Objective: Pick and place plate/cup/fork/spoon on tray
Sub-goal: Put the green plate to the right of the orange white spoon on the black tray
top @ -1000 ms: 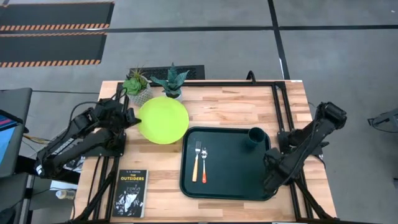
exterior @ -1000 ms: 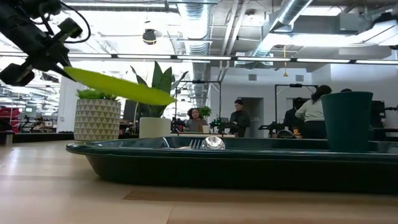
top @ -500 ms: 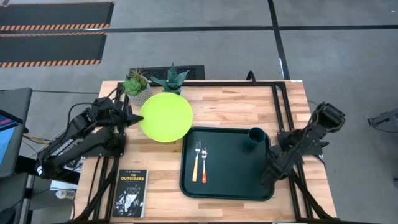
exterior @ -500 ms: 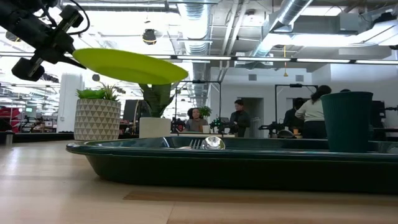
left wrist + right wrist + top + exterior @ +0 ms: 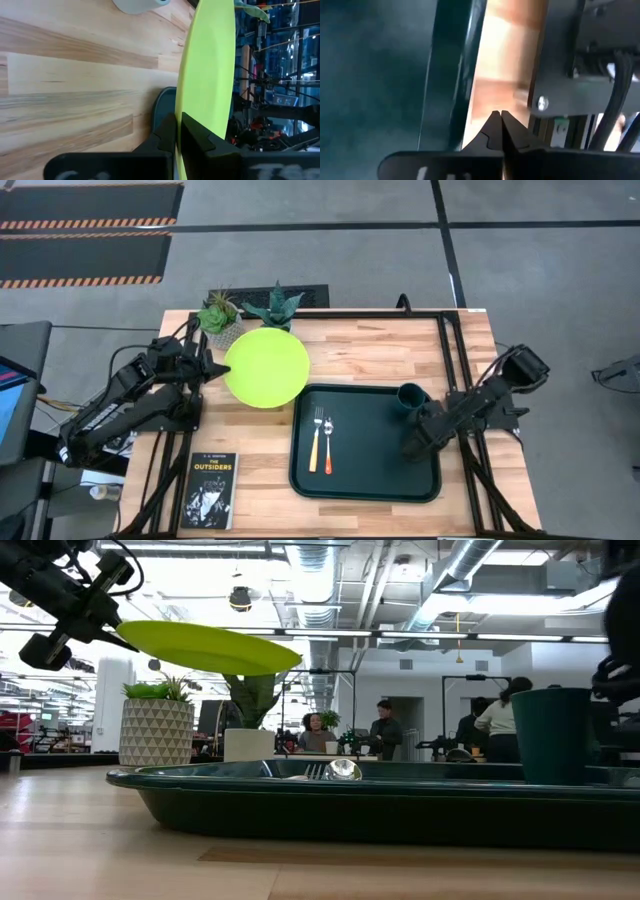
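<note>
The left gripper [image 5: 212, 367] pinches the plate [image 5: 266, 368] by its rim, aloft at upper centre-left, off the tray [image 5: 366, 482]. Cup [image 5: 411, 401], fork [image 5: 316, 440] and spoon [image 5: 328, 445] already sit inside; the plate remains. The right gripper [image 5: 412, 444], closed and probably empty, hangs over the tray's right edge.

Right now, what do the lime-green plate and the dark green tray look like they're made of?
The plate: likely plastic, with a smooth, uniform matte lime surface and a thin rim. The tray: probably moulded plastic, dark green, with rounded corners, a raised rim and a soft sheen.
</note>
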You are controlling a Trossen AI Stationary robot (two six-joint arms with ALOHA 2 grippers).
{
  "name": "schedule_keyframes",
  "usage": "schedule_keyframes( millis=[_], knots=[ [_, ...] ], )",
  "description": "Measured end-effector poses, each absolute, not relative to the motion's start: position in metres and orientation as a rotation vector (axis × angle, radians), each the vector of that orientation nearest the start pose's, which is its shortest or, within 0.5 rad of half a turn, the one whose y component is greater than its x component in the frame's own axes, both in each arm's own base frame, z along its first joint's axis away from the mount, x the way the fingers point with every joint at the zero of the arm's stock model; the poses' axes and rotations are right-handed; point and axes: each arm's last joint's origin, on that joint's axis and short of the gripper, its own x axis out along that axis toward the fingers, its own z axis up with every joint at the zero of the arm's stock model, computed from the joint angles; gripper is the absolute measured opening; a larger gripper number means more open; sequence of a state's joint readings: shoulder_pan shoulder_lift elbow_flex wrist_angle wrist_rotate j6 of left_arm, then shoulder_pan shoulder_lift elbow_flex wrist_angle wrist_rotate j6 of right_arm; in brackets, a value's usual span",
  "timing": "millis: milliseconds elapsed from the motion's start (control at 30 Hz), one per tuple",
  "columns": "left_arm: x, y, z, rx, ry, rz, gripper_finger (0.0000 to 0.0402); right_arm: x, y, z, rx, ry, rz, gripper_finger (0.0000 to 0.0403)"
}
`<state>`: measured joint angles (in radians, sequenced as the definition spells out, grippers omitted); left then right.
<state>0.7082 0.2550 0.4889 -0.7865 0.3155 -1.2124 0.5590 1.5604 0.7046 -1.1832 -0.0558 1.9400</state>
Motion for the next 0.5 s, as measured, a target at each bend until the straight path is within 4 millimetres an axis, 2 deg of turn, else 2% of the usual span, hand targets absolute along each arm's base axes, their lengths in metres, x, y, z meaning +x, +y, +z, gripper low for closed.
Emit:
schedule_keyframes(
  millis=[133, 333, 500],
  knots=[
    [0.059, 0.039, 0.235, -1.426, 0.199, 0.649, 0.0000, 0.156, 0.091, 0.129, 0.704, 1.475, -1.509, 0.0006],
    [0.059, 0.039, 0.235, -1.418, 0.201, 0.648, 0.0000, 0.170, 0.084, 0.116, 0.701, 1.504, -1.416, 0.0003],
    [0.059, 0.039, 0.235, -1.417, 0.201, 0.648, 0.0000, 0.175, 0.078, 0.113, 0.700, 1.522, -1.402, 0.0009]
  ],
)
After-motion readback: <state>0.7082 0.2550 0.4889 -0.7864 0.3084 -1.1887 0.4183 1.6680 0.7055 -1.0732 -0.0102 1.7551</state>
